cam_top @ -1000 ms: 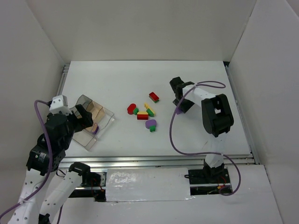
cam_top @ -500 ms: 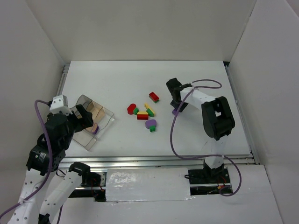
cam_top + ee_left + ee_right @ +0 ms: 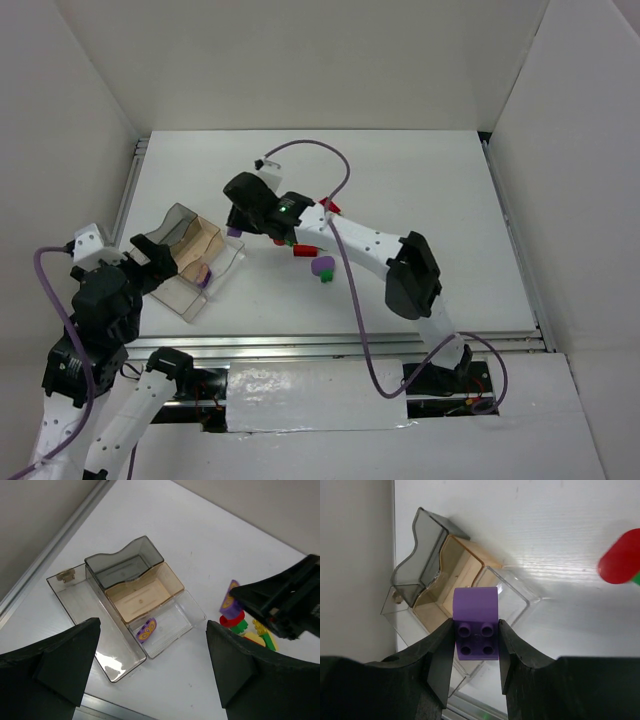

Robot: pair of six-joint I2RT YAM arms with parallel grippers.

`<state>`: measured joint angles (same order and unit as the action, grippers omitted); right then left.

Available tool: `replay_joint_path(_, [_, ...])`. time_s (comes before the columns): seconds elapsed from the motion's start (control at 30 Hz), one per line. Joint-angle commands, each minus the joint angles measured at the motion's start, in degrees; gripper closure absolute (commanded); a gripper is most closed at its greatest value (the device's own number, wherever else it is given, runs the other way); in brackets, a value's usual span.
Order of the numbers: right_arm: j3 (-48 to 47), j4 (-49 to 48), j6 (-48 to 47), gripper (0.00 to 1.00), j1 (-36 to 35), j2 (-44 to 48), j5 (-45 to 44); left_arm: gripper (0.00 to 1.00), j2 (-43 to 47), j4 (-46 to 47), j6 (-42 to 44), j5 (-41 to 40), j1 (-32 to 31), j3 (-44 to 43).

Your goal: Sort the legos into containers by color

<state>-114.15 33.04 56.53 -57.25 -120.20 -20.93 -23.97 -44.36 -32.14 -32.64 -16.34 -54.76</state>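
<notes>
The sorting is looking barely begun. One stored brick [image 3: 146, 630], purple, is lying in the small clear compartment at the near-right part of the tray [image 3: 75, 587], and the other compartments are showing nothing inside. The right gripper [image 3: 476, 652] is reaching across to the left side of the table [image 3: 420, 170] and pinching a held brick [image 3: 476, 611], also purple, by its two flanks, its fingers closed to the brick's width. It is hanging the brick over the tray's right side, though which compartment lies under it cannot be told. The left gripper [image 3: 152, 647] is hovering near the tray with its fingers spread wide and nothing between them. The rest of the legos are waiting in a loose cluster mid-table, partly under the right arm: a red round piece [image 3: 621, 556], a red block [image 3: 330, 206], a third purple piece [image 3: 322, 265], plus green and yellow bits, so most of the job is remaining. The tray is thin, hard, glossy plastic with wavy-edged dividers. Its far compartment is smoky grey with a wavy wall, the next one is amber, and the near ones are colourless. The bricks are smooth, opaque plastic, and the held one is showing four round studs and a curved end. The table is white with a faint sheen.
</notes>
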Motion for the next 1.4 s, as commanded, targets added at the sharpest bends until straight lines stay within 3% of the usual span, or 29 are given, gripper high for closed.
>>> replay_joint_path(0.0, [-5.8,-2.0,0.16,0.96,-0.92,-5.82,3.17,0.0,2.08,1.64,-1.18,-3.05,-0.27,-0.96])
replay_joint_path(0.17, [-6.26,-9.64,-1.07,0.88,-1.28,-9.96,8.18,0.01,2.52,1.38,-1.08,-2.95,-0.27,-1.13])
replay_joint_path(0.3, [-8.02,-8.43,-0.11,0.79,-1.28,-11.46,7.57,0.0,2.87,1.64,-0.91,-2.87,-0.27,-0.96])
replay_joint_path(0.43, [-6.35,-9.66,-0.28,0.49,-1.63,-10.93,8.45,0.0,3.05,1.82,-0.64,-2.51,-0.27,-0.79])
replay_joint_path(0.47, [-6.18,-10.01,-0.46,0.25,-1.72,-10.84,8.53,0.0,3.05,1.91,-0.56,-2.34,-0.27,-0.78])
replay_joint_path(0.53, [-6.26,-10.19,-1.51,0.01,-2.07,-10.23,8.45,0.01,3.05,1.91,-0.47,-2.16,-0.19,-0.79])
replay_joint_path(0.73, [-1.97,-7.99,-4.32,0.0,-1.9,-2.86,5.21,0.0,2.96,1.99,-0.38,-1.9,-0.27,-0.79])
replay_joint_path(0.9, [16.65,-5.89,-16.24,0.0,-1.28,12.6,-3.66,0.0,2.79,3.4,1.37,1.42,-0.71,0.09])
replay_joint_path(1.07, [33.07,-2.36,-24.53,0.0,2.05,23.85,-4.13,0.01,-1.42,4.54,2.79,5.83,-0.8,0.18])
replay_joint_path(1.37, [45.94,-5.17,-30.6,0.05,7.41,23.7,1.59,0.0,-5.83,4.89,3.84,9.35,-0.8,0.36])
